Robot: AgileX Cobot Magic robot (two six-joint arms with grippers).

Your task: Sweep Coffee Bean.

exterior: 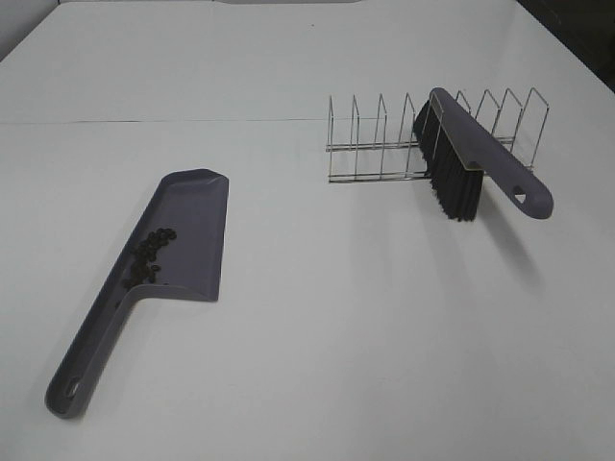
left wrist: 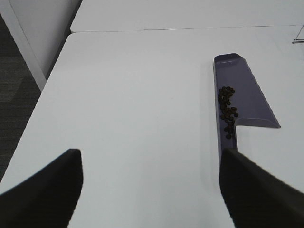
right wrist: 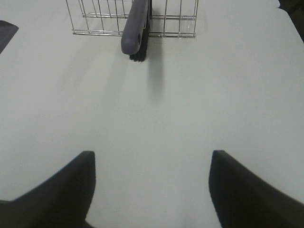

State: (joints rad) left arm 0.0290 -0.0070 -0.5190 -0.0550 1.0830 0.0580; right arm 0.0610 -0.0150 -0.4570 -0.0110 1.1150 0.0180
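A cluster of dark coffee beans (exterior: 151, 255) lies inside a grey-purple dustpan (exterior: 192, 206) on the left of the white table; they also show in the left wrist view (left wrist: 228, 110), along the pan's (left wrist: 247, 95) side wall. A grey-purple brush (exterior: 480, 154) with black bristles (exterior: 450, 182) rests in a wire rack (exterior: 370, 144) at the back right; it shows in the right wrist view (right wrist: 135, 28) too. Neither gripper shows in the exterior high view. My left gripper (left wrist: 149, 190) is open and empty, short of the pan's handle. My right gripper (right wrist: 152, 190) is open and empty, well short of the brush.
The white table (exterior: 317, 327) has a seam (exterior: 144, 121) across the back. Its left edge (left wrist: 42, 90) drops to dark floor in the left wrist view. The wire rack (right wrist: 109, 19) has several upright dividers.
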